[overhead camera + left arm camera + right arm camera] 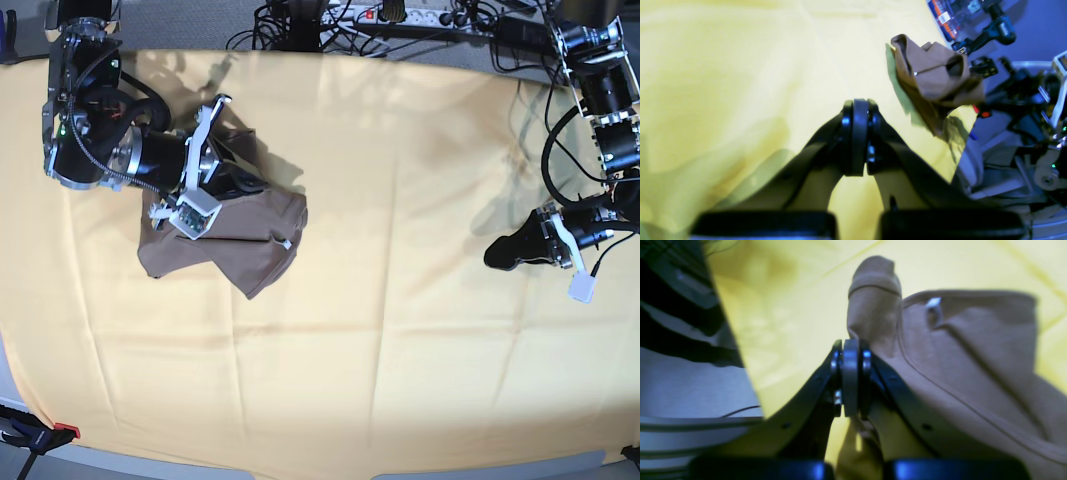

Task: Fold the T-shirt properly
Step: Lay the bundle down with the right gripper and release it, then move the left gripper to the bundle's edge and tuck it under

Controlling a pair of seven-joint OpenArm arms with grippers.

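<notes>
T-shirt (235, 235), taupe and bunched into a rumpled heap, held up toward the base view's left over the pale-yellow cloth (400, 300) covering the counter. Nothing like a finished fold: layers piled unevenly, pale neck tag (933, 302) showing in the right wrist view, one sleeve or corner sticking up, edges not squared. By the look of it, most of the job left, with spreading flat and folding in order yet to do. Right pincer (850, 383) clenched, tips nearly together, most likely with the shirt's fabric pinched between them. Right arm raised well above the counter, wrist angled down. Left pincer (858, 136) clenched on nothing, hovering over bare yellow cloth well apart from the shirt, arm tucked at the counter's far side.
</notes>
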